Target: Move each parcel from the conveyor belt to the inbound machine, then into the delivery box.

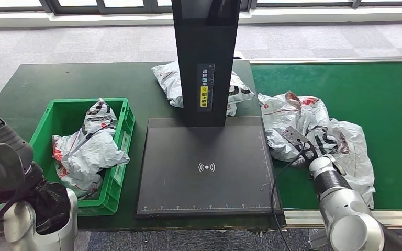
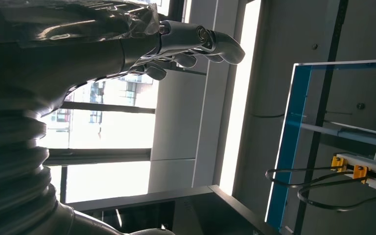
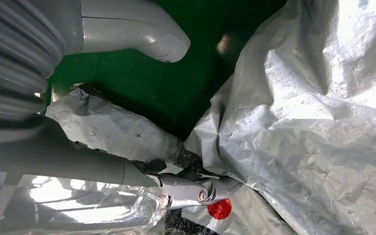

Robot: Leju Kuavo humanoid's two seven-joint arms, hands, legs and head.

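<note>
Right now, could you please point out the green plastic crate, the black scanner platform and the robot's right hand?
green plastic crate [image 1: 126, 121]: head view, right rim.
black scanner platform [image 1: 207, 183]: head view, flat top.
right hand [image 1: 304, 149]: head view, middle.

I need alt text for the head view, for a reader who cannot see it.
The right hand reaches onto a grey parcel on the green belt. At centre stands a black scanning machine, another parcel behind it; a green box on the left holds parcels.

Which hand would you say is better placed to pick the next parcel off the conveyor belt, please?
Probably the right hand: it is already down on the parcel on the conveyor belt. The left hand is raised, holding nothing.
</note>
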